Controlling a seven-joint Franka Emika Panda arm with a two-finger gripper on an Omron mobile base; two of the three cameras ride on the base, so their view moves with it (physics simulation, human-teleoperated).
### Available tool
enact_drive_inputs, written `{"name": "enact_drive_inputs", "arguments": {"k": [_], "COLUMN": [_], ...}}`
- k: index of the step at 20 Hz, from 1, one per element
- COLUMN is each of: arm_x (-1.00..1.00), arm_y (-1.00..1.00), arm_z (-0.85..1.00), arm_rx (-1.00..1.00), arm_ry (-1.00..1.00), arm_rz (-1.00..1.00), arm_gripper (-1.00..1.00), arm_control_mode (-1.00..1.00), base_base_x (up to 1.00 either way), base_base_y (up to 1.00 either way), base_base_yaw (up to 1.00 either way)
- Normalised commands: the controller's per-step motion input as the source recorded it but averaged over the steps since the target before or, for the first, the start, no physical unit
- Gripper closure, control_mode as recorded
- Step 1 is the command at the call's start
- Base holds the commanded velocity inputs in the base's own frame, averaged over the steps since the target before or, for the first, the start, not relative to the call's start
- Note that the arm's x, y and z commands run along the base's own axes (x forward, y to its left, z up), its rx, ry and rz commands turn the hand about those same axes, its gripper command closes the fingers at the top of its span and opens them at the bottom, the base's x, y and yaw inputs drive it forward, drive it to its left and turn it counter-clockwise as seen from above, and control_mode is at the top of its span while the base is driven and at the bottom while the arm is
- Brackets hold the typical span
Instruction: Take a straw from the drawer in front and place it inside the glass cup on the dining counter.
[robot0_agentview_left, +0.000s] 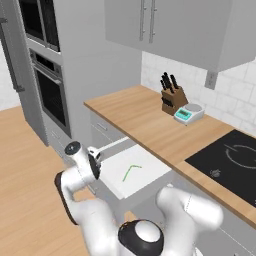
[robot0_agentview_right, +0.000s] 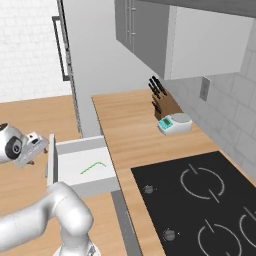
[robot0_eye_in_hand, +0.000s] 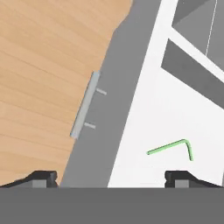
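Note:
The drawer (robot0_agentview_left: 150, 174) (robot0_agentview_right: 72, 161) (robot0_eye_in_hand: 148, 109) stands pulled out below the wall worktop, its whitish inside showing. In it lies the straw (robot0_agentview_left: 131, 171) (robot0_agentview_right: 92, 167) (robot0_eye_in_hand: 168, 146), thin, light green, with a bent end. My gripper (robot0_agentview_left: 95, 154) (robot0_agentview_right: 39, 142) (robot0_eye_in_hand: 111, 179) hovers over the drawer's front, by the metal bar handle (robot0_eye_in_hand: 85, 105) (robot0_agentview_right: 50, 156). It is open, fingertips wide apart, with nothing between them, and the straw sits just past the right fingertip (robot0_eye_in_hand: 183, 177). The glass cup and the dining counter are out of view.
The wood worktop (robot0_agentview_left: 135, 112) carries a knife block (robot0_agentview_left: 172, 97) (robot0_agentview_right: 162, 102) and a small scale (robot0_agentview_left: 189, 113) (robot0_agentview_right: 175, 122). A black hob (robot0_agentview_left: 230, 157) (robot0_agentview_right: 200, 200) lies to the right. Wall ovens (robot0_agentview_left: 50, 90) stand left, wall cabinets hang above, and wood floor (robot0_eye_in_hand: 39, 65) spreads before the drawer.

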Motion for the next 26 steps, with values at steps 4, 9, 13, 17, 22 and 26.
{"name": "enact_drive_inputs", "arguments": {"k": [4,9,13,17,22,26], "arm_x": [0.15,0.6,0.66,0.46,0.19,0.11], "arm_y": [-0.99,-0.57,-0.19,-0.03,0.0,0.03], "arm_z": [0.66,0.05,-0.09,-0.28,-0.66,-0.61], "arm_rx": [0.28,0.2,0.13,0.1,0.06,0.03], "arm_ry": [0.12,0.22,0.18,0.16,0.14,0.08], "arm_rz": [-0.04,0.0,0.0,0.0,0.0,-0.01], "arm_gripper": [-1.0,-1.0,-1.0,-1.0,-1.0,-1.0], "arm_control_mode": [-1.0,-1.0,-1.0,-1.0,-1.0,-1.0], "base_base_x": [0.0,0.0,0.0,0.0,0.0,0.0], "base_base_y": [0.0,0.0,0.0,0.0,0.0,0.0], "base_base_yaw": [0.0,0.0,0.0,0.0,0.0,0.0]}}
